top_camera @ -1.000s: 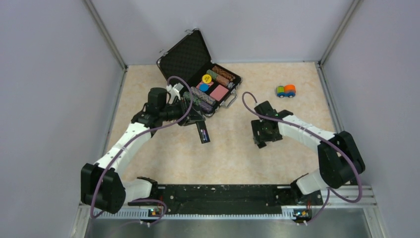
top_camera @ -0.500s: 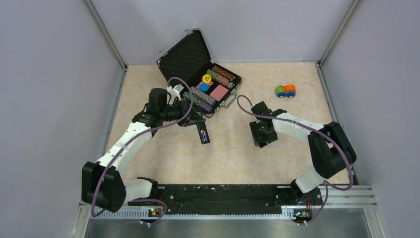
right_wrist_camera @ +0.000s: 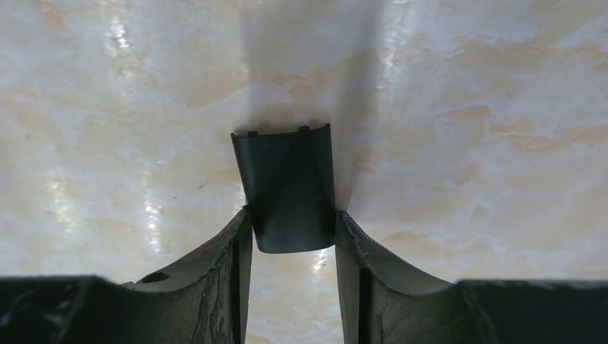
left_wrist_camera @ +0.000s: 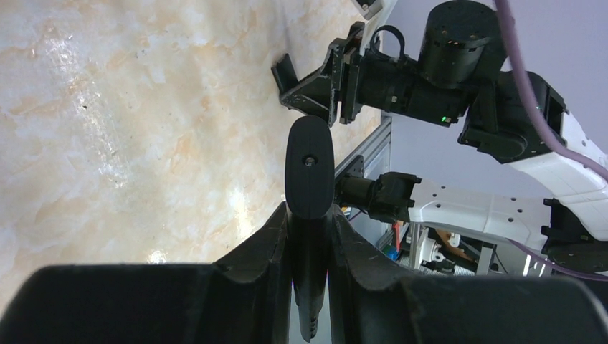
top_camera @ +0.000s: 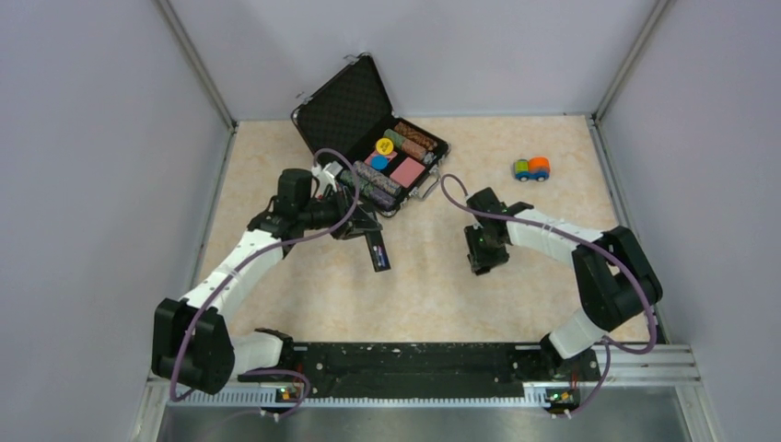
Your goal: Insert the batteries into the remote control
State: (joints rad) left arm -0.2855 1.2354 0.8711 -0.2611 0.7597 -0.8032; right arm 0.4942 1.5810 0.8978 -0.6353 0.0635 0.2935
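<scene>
Setting: pale marbled tabletop (top_camera: 553,276) boxed in by grey walls, with both arms reaching in from the near edge.
Left end effector (left_wrist_camera: 310,215): pressed together on the remote control (left_wrist_camera: 309,165), which it clamps by one end, back facing up. The free end juts toward the right arm, clear of the surface.
Purpose of this hold (judged): it keeps the remote raised and steady, so the other arm can work on it.
Right end effector (right_wrist_camera: 292,215): lowered at centre-right, its fingers (right_wrist_camera: 229,265) set against both long edges of the cover piece (right_wrist_camera: 285,172), pinching the near end.
Cover piece: small curved black plate with two tabs on its far edge. Whether it rests on the tabletop or sits just above cannot be told.
Purpose of this grip (judged): the cover is apart from the remote, so the back is open. Gripping the edges leaves the tabs free.
Batteries: visible in the open compartment of the remote.
Bystanders: open case of poker chips (top_camera: 368,138) just beyond the left end effector. A toy car (top_camera: 531,168) sits far right, well apart.
</scene>
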